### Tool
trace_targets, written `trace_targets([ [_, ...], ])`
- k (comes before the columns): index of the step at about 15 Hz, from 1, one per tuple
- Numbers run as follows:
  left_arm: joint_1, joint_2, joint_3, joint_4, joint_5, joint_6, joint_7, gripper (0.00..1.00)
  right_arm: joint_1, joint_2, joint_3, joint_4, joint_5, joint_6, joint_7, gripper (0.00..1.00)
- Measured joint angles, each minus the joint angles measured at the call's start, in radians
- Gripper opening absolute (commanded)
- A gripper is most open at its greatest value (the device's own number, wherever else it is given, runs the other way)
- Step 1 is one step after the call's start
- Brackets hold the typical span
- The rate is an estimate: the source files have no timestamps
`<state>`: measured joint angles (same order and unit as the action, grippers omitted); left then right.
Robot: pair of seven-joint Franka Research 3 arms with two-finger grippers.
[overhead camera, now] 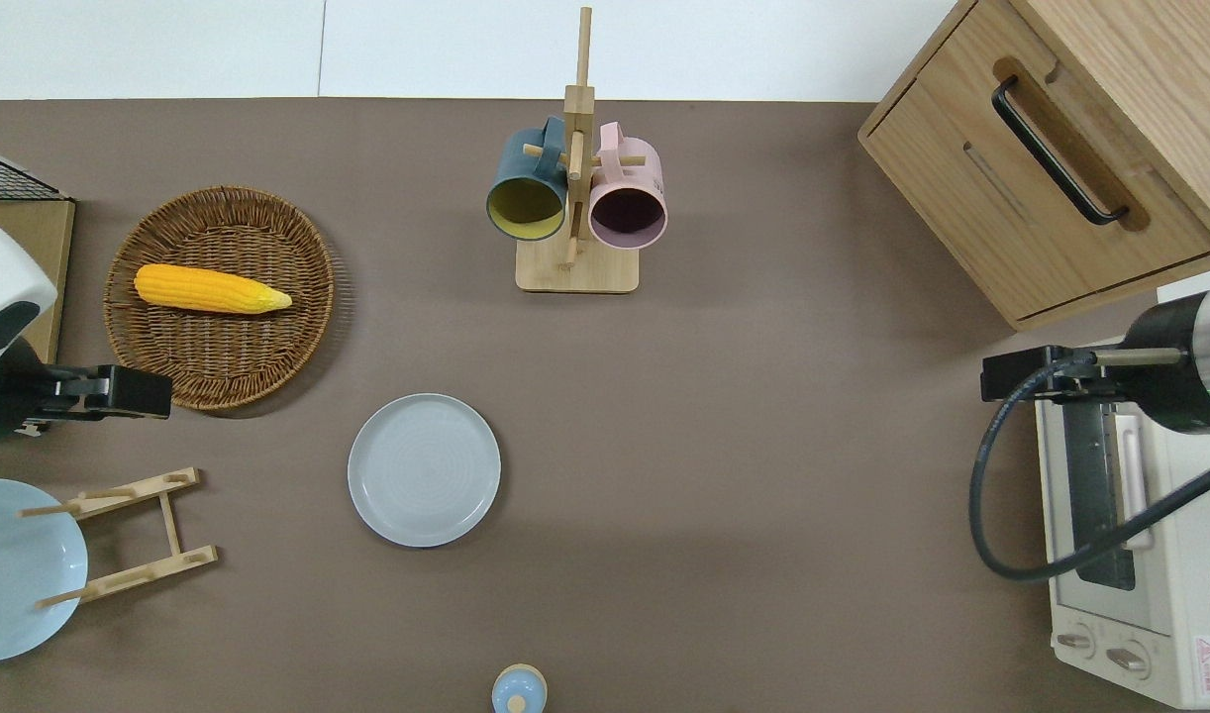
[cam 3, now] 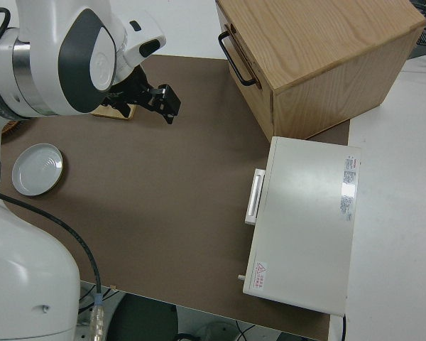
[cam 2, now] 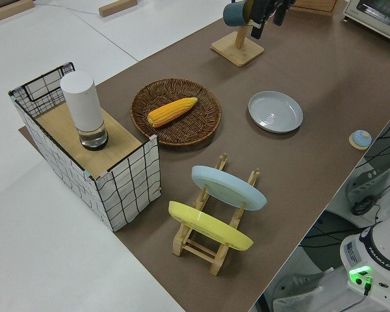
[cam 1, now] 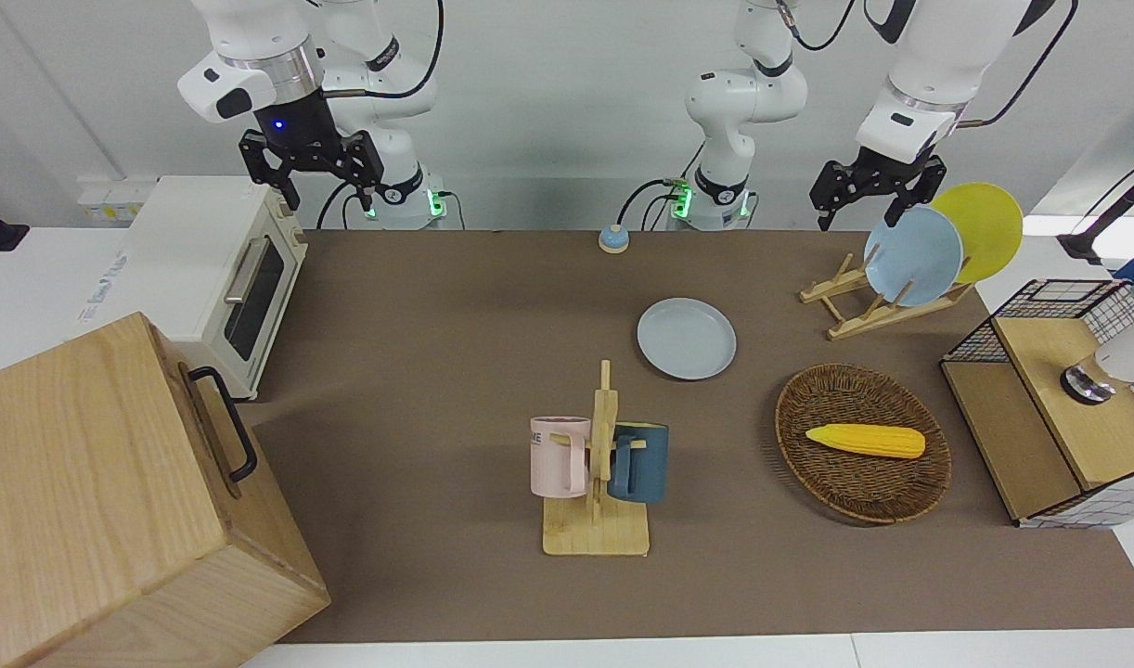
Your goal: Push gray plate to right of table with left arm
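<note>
The gray plate (cam 1: 687,338) lies flat on the brown table (cam 1: 437,306) near its middle, nearer to the robots than the mug rack; it also shows in the overhead view (overhead camera: 424,469) and the left side view (cam 2: 275,111). My left gripper (cam 1: 859,211) is open and empty, up in the air. In the overhead view, my left gripper (overhead camera: 120,391) is over the table between the wicker basket and the dish rack, apart from the plate, toward the left arm's end. My right gripper (cam 1: 328,193) is open, and the right arm is parked.
A dish rack holds a sky-blue plate (cam 1: 912,255) and a yellow plate (cam 1: 983,227). A wicker basket (cam 1: 862,482) holds a corn cob. A mug rack (cam 1: 597,464), a toaster oven (cam 1: 219,269), a wooden cabinet (cam 1: 112,501) and a small blue bell (cam 1: 613,239) also stand on the table.
</note>
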<state>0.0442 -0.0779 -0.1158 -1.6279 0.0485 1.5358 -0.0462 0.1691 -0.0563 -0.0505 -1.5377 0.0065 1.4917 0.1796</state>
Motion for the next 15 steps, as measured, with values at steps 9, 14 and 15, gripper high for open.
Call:
trace_targets([
  [9, 0.000, 0.000, -0.002, 0.000, 0.000, 0.000, 0.002, 0.99, 0.000, 0.000, 0.000, 0.000, 0.000, 0.000, 0.000, 0.996],
  [14, 0.000, 0.003, 0.002, -0.005, 0.000, 0.001, 0.001, 0.99, 0.000, 0.000, 0.000, 0.000, 0.000, 0.000, 0.000, 0.996],
  [15, 0.001, 0.007, 0.005, -0.016, 0.000, 0.010, 0.001, 0.99, 0.000, 0.000, 0.000, 0.000, 0.000, 0.000, 0.000, 0.996],
])
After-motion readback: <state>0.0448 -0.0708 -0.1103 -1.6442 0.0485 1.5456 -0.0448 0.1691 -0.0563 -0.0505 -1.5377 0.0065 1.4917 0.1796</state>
